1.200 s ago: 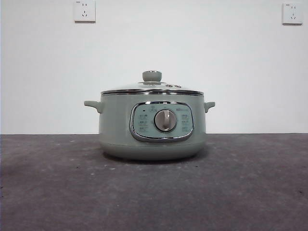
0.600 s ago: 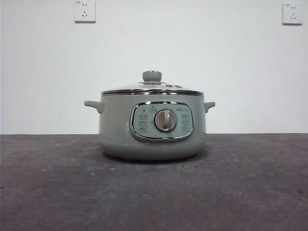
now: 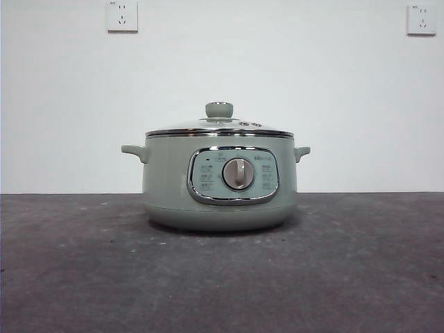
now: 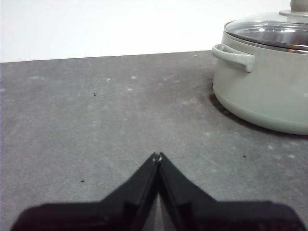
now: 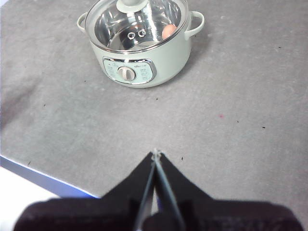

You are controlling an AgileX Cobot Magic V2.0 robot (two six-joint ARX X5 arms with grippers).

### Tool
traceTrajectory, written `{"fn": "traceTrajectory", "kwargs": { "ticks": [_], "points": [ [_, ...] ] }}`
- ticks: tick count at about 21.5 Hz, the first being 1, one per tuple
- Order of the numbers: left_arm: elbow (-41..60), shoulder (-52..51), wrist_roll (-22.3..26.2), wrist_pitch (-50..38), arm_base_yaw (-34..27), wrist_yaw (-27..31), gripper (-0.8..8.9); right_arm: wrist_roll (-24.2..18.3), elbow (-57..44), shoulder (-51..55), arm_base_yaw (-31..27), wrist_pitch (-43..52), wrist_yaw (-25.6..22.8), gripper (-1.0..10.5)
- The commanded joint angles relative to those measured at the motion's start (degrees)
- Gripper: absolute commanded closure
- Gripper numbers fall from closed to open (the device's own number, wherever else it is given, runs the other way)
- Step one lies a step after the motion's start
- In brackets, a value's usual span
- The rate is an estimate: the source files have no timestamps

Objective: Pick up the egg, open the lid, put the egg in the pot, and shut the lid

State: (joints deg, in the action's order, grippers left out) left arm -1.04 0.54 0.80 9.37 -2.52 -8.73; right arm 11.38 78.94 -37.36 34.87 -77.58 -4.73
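Now we see the pot [image 3: 219, 182] standing in the middle of the dark grey bench [image 3: 222, 277], its dial panel facing the front camera, exactly as in the pictures from a second and half a second ago; we find no difference between those front views and this one. The lid [image 3: 219, 127] sits closed on the pot's rim with its green knob upright on top, again unchanged.

From the right wrist camera we look down through the glass lid [image 5: 139, 21] and see the egg [image 5: 168, 32] lying inside the pot [image 5: 144, 53], against the shiny inner wall on the side near one handle. The front view does not show the egg.

The right end effector [image 5: 155, 154] hangs high above the bench [image 5: 231, 110], well apart from the pot, and its two black jaws are pressed together at the tips with nothing between them. The bench's blue edge shows below it.

The left end effector [image 4: 157, 156] sits low over the bench [image 4: 96, 120], off to one side of the pot [image 4: 262, 91], near it but not touching; its jaws are also pressed together and hold nothing. In that view we see one side handle and part of the lid [image 4: 269, 31] resting on the rim. Neither arm shows in the front view.
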Motion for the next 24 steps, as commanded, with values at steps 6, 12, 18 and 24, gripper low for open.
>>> {"fn": "traceTrajectory", "kwargs": {
  "ticks": [6, 12, 18, 24],
  "points": [
    [0.59, 0.02, -0.46, -0.37, -0.22, -0.24, 8.14, -5.07, -0.42, 0.94, -1.95, -1.22, -6.23, 9.5],
    [0.59, 0.35, -0.48, -0.37, -0.22, -0.24, 8.14, -16.06, -8.61, 11.91, -18.62, 28.61, -3.63, 9.5],
    [0.59, 0.39, -0.46, -0.37, -0.22, -0.24, 8.14, -12.37, -42.14, 26.05, -31.78, 59.10, -0.98, 9.5],
    [0.59, 0.39, -0.46, -0.37, -0.22, -0.24, 8.14, -5.66, -64.28, 33.59, -35.15, 68.78, -0.35, 9.5]
  ]
}}
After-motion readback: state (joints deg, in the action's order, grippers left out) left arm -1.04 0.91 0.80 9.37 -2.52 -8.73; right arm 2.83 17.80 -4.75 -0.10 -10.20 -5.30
